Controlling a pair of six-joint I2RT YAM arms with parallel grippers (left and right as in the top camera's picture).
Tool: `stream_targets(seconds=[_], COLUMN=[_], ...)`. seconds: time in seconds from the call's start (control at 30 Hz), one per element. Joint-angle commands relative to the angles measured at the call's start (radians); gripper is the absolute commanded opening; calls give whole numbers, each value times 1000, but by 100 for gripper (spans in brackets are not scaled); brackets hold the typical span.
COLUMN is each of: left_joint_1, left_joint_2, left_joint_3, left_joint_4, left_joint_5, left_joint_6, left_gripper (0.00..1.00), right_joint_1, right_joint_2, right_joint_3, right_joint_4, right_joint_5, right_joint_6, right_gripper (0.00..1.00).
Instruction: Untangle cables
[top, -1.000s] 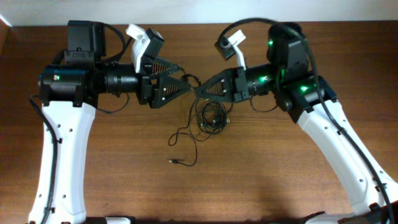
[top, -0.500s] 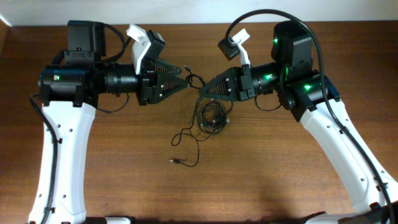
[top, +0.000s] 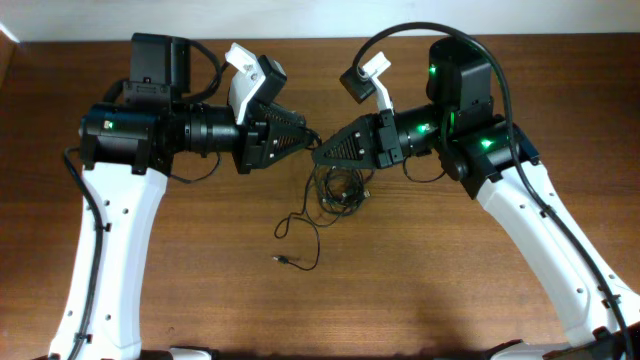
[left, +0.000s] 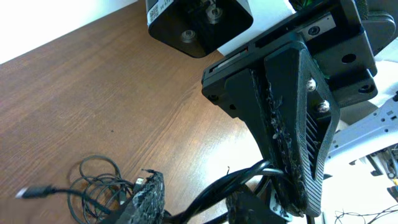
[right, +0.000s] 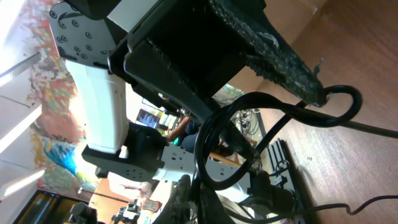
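Left pincer (top: 311, 134) has narrowed — cables (top: 340, 190) lie as before.

No writing can be read in any view. In the left wrist view, a small white label (left: 160, 6) sits on a black housing (left: 199, 28) at the top edge, cut off by the frame. Its dark print is too blurred to make out.

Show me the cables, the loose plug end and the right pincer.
cables (top: 341, 190): overhead view, coiled bundle's middle.
loose plug end (top: 281, 259): overhead view, its tip.
right pincer (top: 317, 156): overhead view, between fingertips.
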Motion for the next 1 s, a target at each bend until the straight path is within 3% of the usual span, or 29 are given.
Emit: stream_targets(seconds=[0.0, 0.33, 0.97], left_joint_1=[6, 38, 39], left_joint_2=[-1, -1, -1], left_joint_3=[4, 4, 4], left_joint_4=[17, 16, 21], left_joint_5=[-11, -10, 0], left_joint_6=[12, 11, 11], left_gripper=[33, 33, 2], right_joint_1=[5, -14, -13], right_joint_2=[-6, -6, -6], right_joint_3=[16, 16, 16], right_joint_4=[4, 4, 3], right_joint_5=[-24, -16, -16], right_joint_6=[-7, -6, -7], right_gripper=[4, 4, 4])
